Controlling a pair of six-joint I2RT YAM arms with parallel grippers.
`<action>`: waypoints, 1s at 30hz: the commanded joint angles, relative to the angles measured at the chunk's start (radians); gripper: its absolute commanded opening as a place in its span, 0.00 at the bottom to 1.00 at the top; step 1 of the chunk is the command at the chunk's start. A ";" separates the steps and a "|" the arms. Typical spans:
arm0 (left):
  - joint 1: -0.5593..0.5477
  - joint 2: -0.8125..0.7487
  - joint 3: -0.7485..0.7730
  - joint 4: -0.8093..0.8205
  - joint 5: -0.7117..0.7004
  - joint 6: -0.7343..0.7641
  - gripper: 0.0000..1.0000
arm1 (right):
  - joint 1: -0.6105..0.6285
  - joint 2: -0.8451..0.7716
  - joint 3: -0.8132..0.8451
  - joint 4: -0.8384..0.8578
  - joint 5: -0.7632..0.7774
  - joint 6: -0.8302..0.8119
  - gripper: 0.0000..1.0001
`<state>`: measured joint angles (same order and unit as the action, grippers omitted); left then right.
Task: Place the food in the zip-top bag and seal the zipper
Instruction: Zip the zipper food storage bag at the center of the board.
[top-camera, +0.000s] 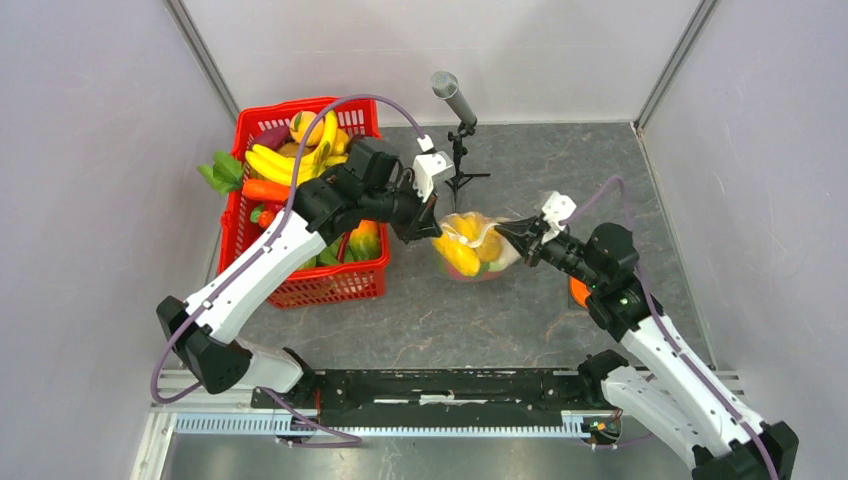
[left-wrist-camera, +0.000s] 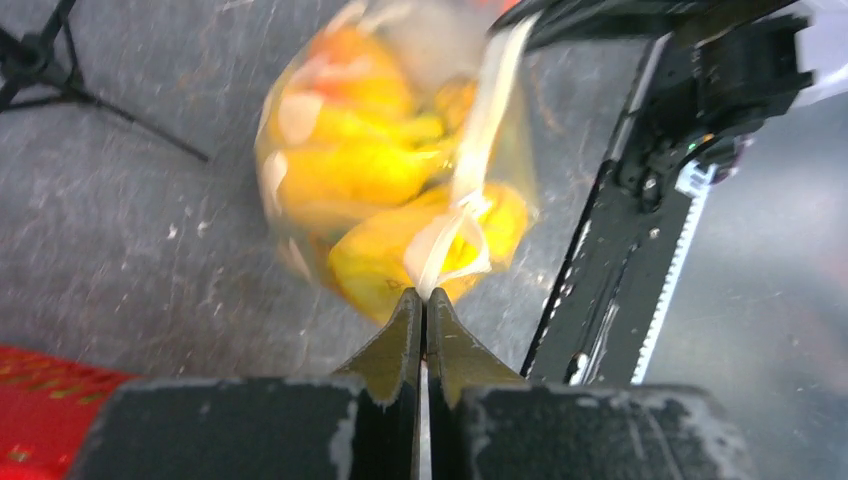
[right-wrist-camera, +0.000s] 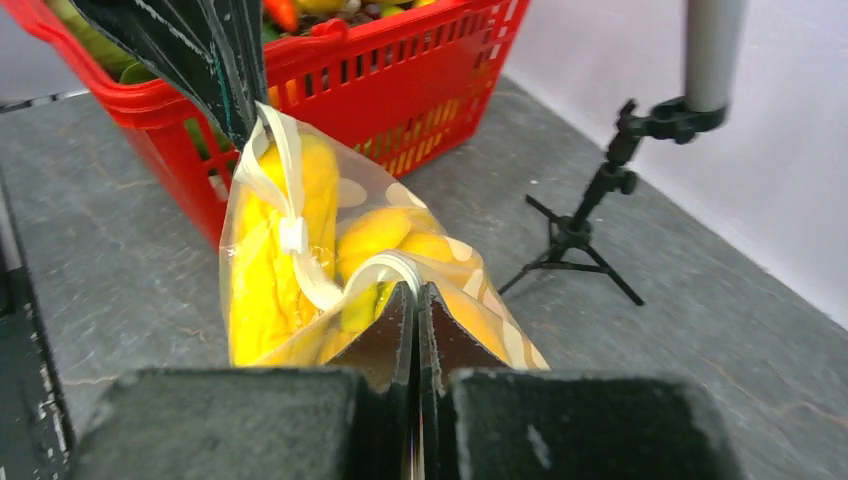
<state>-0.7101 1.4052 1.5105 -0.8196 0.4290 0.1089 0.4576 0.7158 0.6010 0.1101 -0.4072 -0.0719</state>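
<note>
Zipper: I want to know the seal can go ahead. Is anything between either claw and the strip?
Nothing visible. The left claw and the right claw are each shut directly on the zipper, at opposite sides of the zip-top bag.

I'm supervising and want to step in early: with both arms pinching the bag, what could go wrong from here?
The left arm's fingers and the right arm's fingers pinch only the zipper of the full zip-top bag; it may slip free. The zipper looks twisted between them, so it might seal badly. The microphone stand is close and could get knocked.
</note>
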 joint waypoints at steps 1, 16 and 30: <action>-0.012 -0.045 -0.015 0.204 0.112 -0.098 0.02 | 0.004 0.044 0.050 0.039 -0.106 -0.003 0.00; 0.011 -0.138 -0.146 0.035 -0.116 0.021 0.02 | 0.001 -0.080 -0.081 0.094 0.268 0.070 0.00; 0.011 -0.120 -0.161 0.277 0.095 0.034 0.83 | 0.001 -0.053 -0.084 0.103 0.145 0.070 0.00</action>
<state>-0.7017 1.2823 1.3510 -0.7155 0.3752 0.1307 0.4606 0.6655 0.5022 0.1429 -0.2367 -0.0109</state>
